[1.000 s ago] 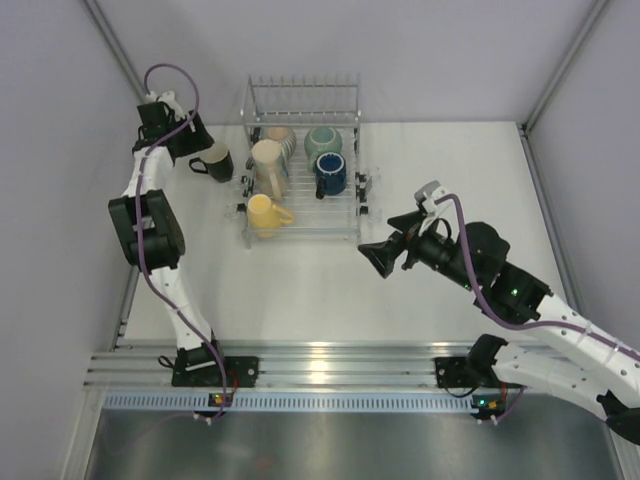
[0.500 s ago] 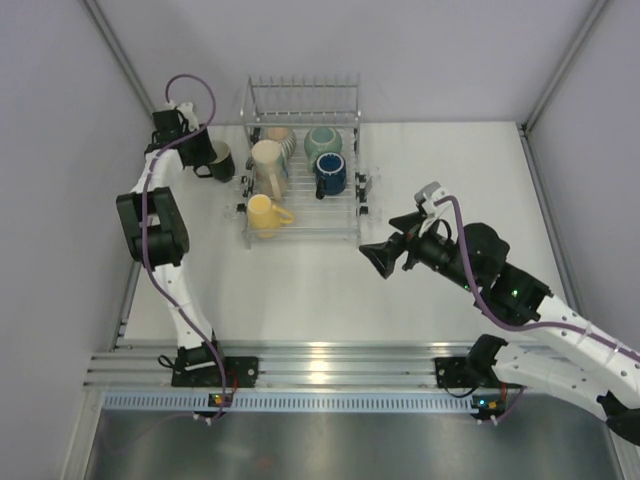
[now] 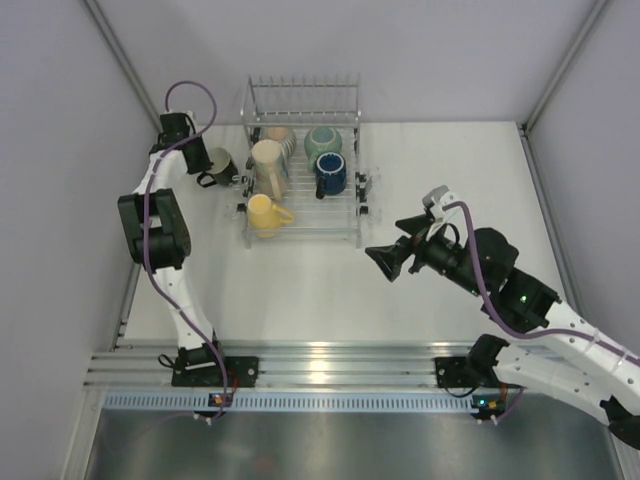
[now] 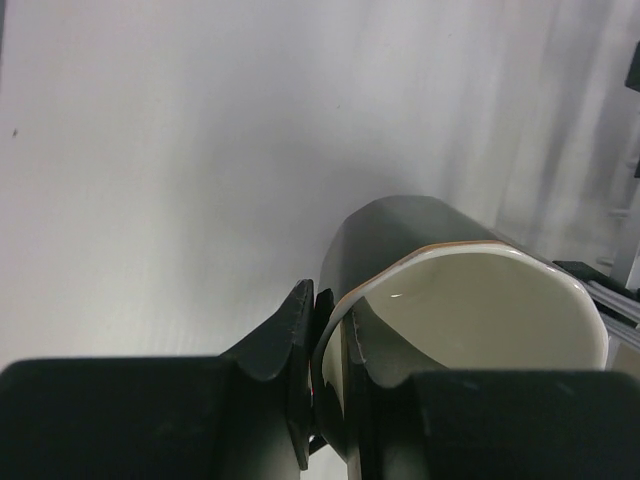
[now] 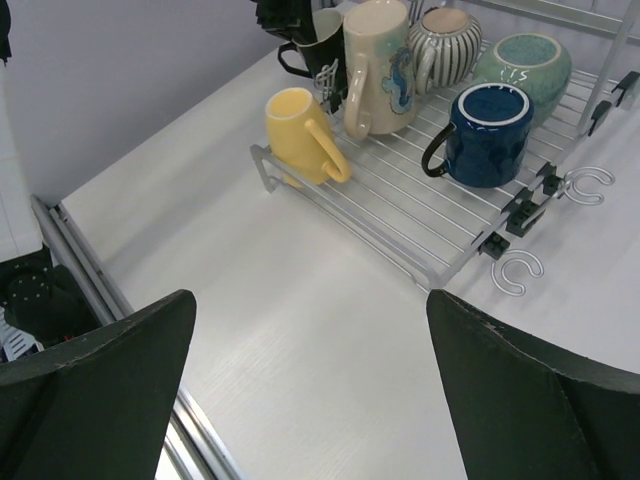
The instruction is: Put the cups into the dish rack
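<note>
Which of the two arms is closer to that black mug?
Left. The left gripper grips the black mug by its rim; the right gripper hangs open beyond the dish rack.

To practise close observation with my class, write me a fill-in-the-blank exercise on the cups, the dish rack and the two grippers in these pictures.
1. The cup clamped at its rim by the left gripper is ____ outside and cream inside.
2. The cups standing in the dish rack number ____.
3. The right gripper holds nothing, and its jaws stand ____.

Missing words: black; five; open
</note>
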Available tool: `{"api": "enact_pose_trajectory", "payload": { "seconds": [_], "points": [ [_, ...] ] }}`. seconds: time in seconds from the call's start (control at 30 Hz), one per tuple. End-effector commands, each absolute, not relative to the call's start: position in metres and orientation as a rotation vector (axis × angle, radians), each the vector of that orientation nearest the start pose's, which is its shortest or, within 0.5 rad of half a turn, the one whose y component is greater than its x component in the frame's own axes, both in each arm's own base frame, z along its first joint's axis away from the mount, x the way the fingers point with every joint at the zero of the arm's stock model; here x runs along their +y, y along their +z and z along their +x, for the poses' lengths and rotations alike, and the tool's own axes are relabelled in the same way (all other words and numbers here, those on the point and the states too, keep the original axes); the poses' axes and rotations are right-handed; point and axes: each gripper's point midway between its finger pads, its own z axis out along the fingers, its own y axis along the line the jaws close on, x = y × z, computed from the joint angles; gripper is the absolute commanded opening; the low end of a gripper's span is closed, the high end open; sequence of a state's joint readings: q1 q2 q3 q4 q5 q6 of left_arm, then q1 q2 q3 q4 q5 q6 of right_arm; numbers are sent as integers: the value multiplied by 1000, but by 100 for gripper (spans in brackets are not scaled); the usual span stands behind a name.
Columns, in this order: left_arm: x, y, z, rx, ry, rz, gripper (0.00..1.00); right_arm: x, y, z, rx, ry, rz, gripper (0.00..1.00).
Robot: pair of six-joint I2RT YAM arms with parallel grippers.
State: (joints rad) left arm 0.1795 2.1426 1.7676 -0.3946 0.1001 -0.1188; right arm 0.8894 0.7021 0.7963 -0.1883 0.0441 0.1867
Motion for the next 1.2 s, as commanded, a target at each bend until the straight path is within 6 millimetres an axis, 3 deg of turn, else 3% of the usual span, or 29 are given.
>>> {"api": "enact_pose_trajectory", "payload": {
  "seconds": [0.0,0.2,0.23,0.3,0.33,0.43,0.5,0.53,0.57,0.6,0.67,0.7,0.83,0.9,1.0,1.03,1.07,1.13,1.17],
  "points": [
    [93,167,551,2184,-54,-431,0,232,313,187,1599,782,-542,99],
    [100,219,542,2055,-89,-574,0,235,312,189,1595,789,-546,99],
    [99,237,539,2017,-97,-580,0,235,310,192,1599,770,-545,99],
    [96,252,534,1978,-134,-631,0,236,306,196,1618,751,-540,99],
    [93,271,530,1941,-154,-626,0,237,307,198,1622,749,-532,100],
    [65,296,525,1897,-337,-600,0,240,311,202,1622,772,-493,99],
    [30,329,514,1825,-548,-527,0,246,310,204,1628,789,-483,99],
    [28,324,515,1823,-551,-522,0,247,309,205,1633,790,-479,99],
    [13,342,505,1793,-623,-492,0,247,310,206,1634,792,-472,99],
    [5,336,500,1800,-657,-487,0,248,310,206,1637,796,-463,99],
    [-21,364,486,1727,-769,-416,0,251,309,208,1641,800,-458,99],
    [-30,360,480,1724,-803,-402,0,254,310,204,1633,821,-486,99],
    [-80,378,450,1658,-975,-280,0,270,317,182,1541,948,-621,99],
    [-102,382,434,1609,-1083,-222,0,274,327,180,1502,992,-603,99],
    [-131,384,412,1555,-1220,-155,0,281,325,180,1505,1032,-597,99],
    [-151,384,399,1558,-1310,-126,0,284,321,180,1517,1042,-599,99],
    [-159,371,393,1573,-1353,-132,0,286,320,180,1515,1055,-599,99],
    [-178,386,371,1506,-1468,-81,0,292,318,176,1496,1106,-601,99],
    [-183,377,364,1510,-1517,-96,0,294,317,175,1488,1124,-597,99]
  ]
}}
